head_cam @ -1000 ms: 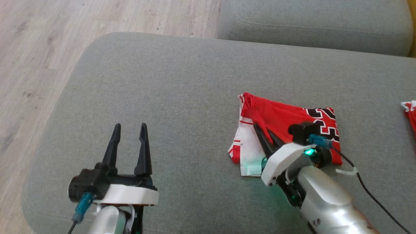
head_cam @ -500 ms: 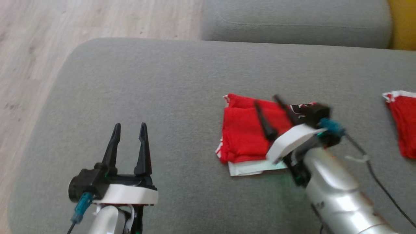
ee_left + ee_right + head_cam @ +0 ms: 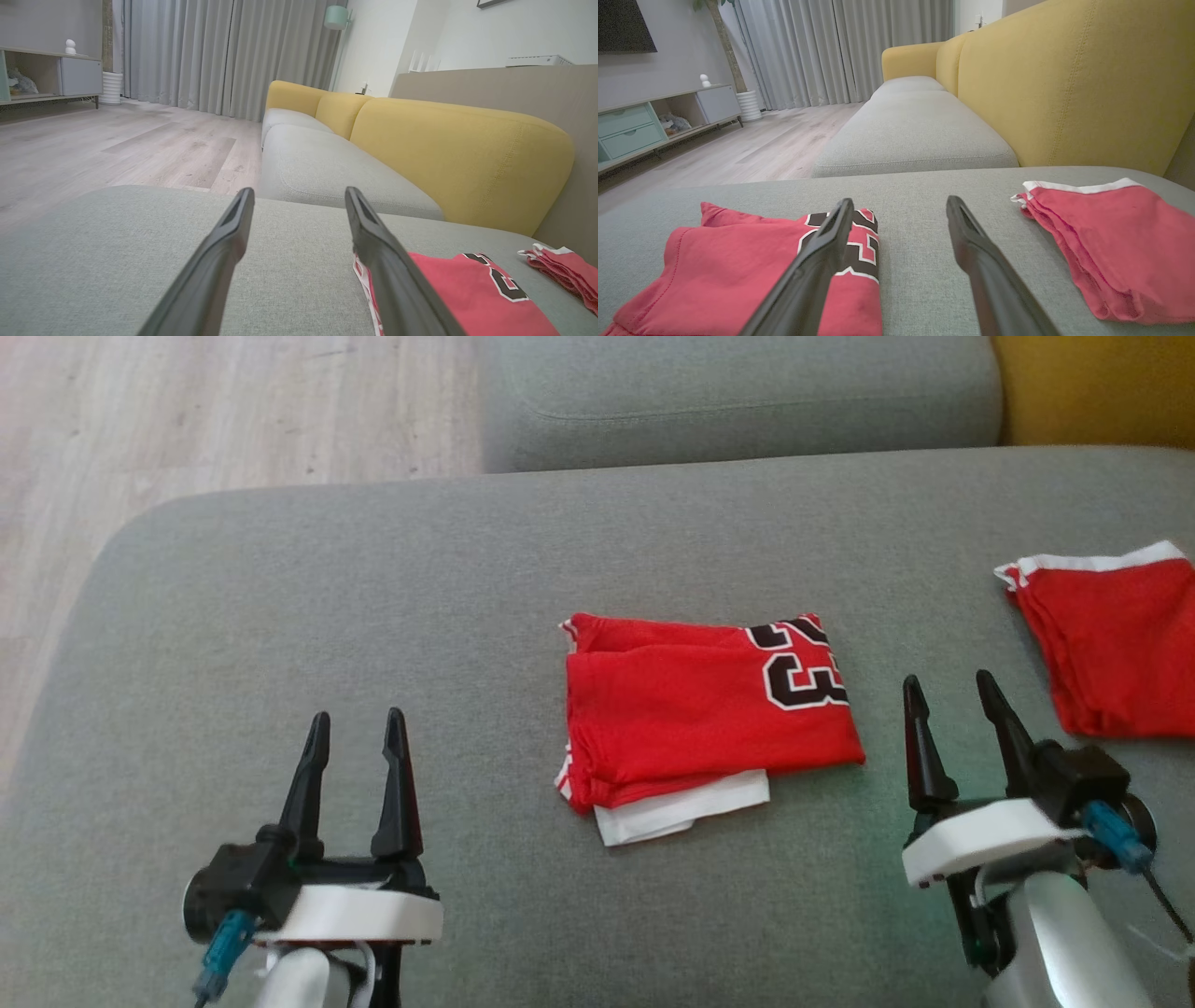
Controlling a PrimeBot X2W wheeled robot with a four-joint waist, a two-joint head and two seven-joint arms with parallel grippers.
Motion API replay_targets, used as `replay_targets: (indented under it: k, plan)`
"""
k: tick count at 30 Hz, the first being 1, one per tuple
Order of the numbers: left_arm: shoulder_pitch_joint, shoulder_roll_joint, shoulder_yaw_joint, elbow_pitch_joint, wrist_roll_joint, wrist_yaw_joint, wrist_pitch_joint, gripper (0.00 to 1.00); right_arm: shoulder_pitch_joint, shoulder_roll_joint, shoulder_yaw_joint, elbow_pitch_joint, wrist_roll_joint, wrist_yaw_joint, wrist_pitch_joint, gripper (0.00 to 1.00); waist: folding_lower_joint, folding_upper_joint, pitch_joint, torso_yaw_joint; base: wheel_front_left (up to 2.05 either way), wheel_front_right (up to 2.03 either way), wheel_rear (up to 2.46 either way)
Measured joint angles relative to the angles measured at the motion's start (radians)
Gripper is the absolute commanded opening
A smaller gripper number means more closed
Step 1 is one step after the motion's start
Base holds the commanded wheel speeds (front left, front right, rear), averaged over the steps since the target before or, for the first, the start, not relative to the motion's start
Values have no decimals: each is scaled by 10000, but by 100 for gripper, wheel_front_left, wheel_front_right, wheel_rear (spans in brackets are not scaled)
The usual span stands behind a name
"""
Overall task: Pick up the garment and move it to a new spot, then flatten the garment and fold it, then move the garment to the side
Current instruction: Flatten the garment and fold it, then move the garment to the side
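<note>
A wide grey sofa cushion (image 3: 373,616) with a coarse woven cover and a rounded far left corner carries everything here. Beyond its far edge lies a second grey cushion (image 3: 728,392) with a stitched seam. Behind that rises a padded mustard-yellow backrest (image 3: 1064,93). Pale wood-plank floor (image 3: 187,411) runs off past the left edge toward long grey pleated curtains (image 3: 210,56) and a low cabinet (image 3: 654,121) against the wall. The garment (image 3: 691,709), a red jersey of soft matte fabric, lies folded into a rough rectangle near the middle of the cushion. A black number outlined in white (image 3: 803,672) shows at its far right corner, and a white layer (image 3: 681,807) pokes out from under its near edge. A second red garment (image 3: 1111,644) with a white trim band lies flat farther toward the right side, apart from the first. The left claw (image 3: 358,715) sits over the near left part of the cushion, well apart from the jersey. Its two long, dark, tapered fingers are spread, with nothing between them. The right claw (image 3: 948,678) is just beside the jersey's right edge, between the two red pieces. Its fingers are likewise released and apart, touching neither piece.
</note>
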Motion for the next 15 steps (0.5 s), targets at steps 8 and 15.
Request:
replay_targets:
  k: [8,15]
  plan:
    - [-1,0,-8,12,2,0,0,100,251,88,-130,-387,29,0,0,100,0,0,181,-201,0,0,0]
    - [-91,0,-94,52,15,-21,0,100,-104,90,-295,-63,-100,0,6,100,0,0,469,-28,0,0,0]
